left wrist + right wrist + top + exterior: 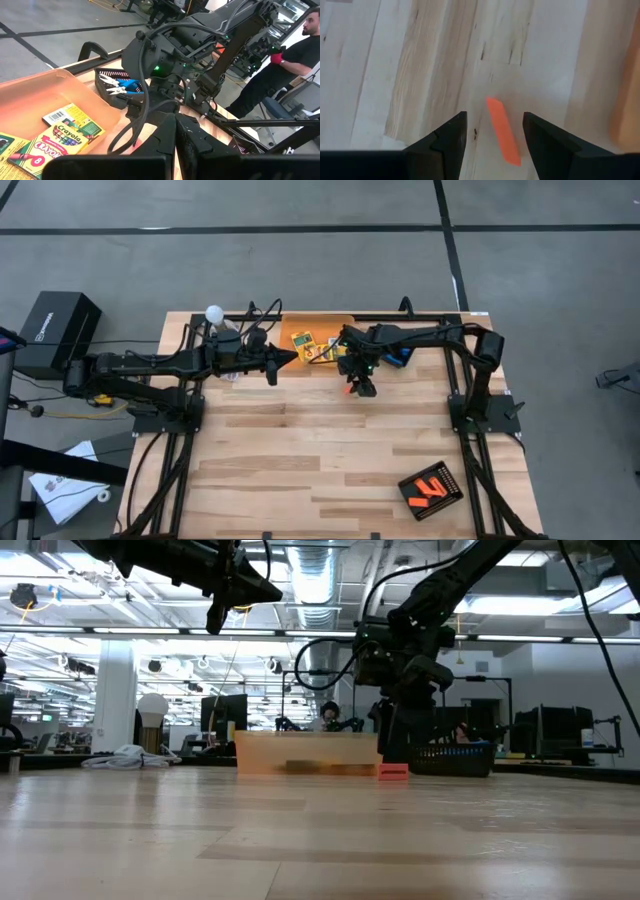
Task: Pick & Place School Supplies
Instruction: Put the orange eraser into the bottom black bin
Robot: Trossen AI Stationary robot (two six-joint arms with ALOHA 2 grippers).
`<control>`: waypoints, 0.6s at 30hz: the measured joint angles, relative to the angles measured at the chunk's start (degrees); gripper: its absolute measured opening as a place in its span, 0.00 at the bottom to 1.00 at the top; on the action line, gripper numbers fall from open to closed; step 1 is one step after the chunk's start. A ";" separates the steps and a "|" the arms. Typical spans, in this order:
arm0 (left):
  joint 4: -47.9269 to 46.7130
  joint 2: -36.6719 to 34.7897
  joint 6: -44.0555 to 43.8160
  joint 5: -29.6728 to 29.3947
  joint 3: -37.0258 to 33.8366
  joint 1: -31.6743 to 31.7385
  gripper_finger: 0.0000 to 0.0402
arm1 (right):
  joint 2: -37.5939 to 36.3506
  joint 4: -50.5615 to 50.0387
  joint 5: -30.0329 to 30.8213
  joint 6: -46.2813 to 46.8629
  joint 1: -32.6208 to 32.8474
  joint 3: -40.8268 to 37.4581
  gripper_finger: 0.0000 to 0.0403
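Note:
A thumb-sized orange piece (pixel 503 131) lies flat on the bare wood (pixel 348 390), just in front of the translucent orange bin (pixel 335 325). My right gripper (pixel 495 117) points down over it, open, with one finger on each side and a gap to both. In the low view it (pixel 393 755) hangs right above the piece (pixel 393 772). Two yellow-and-green crayon boxes (pixel 72 122) (pixel 35 150) lie flat in the bin (pixel 30 95). Blue-handled scissors (pixel 120 86) lie in a small black basket (pixel 107 95). My left gripper (pixel 176 120) is shut and raised beside the bin (pixel 294 358).
A black ribbed tray (pixel 455 485) holding several orange pieces (pixel 425 490) sits near the table's near right corner. Bare wood lies between it and the arms. A white ball (pixel 214 312) stands at the far left. A person (pixel 280 65) stands beyond the table's right side.

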 joint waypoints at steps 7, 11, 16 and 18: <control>0.00 0.00 0.00 0.03 0.00 -0.01 0.00 | 2.63 -0.56 -0.45 0.01 -0.05 -0.04 0.45; -0.03 0.00 0.00 1.05 0.00 0.00 0.00 | 3.86 -0.50 0.02 -0.08 0.25 0.33 0.45; -0.13 0.00 -0.01 1.25 0.00 -0.02 0.00 | 4.39 1.10 0.23 -0.15 0.49 0.35 0.45; -0.17 0.00 -0.02 1.22 0.00 -0.02 0.00 | 4.39 1.21 0.22 -0.13 0.51 0.31 0.45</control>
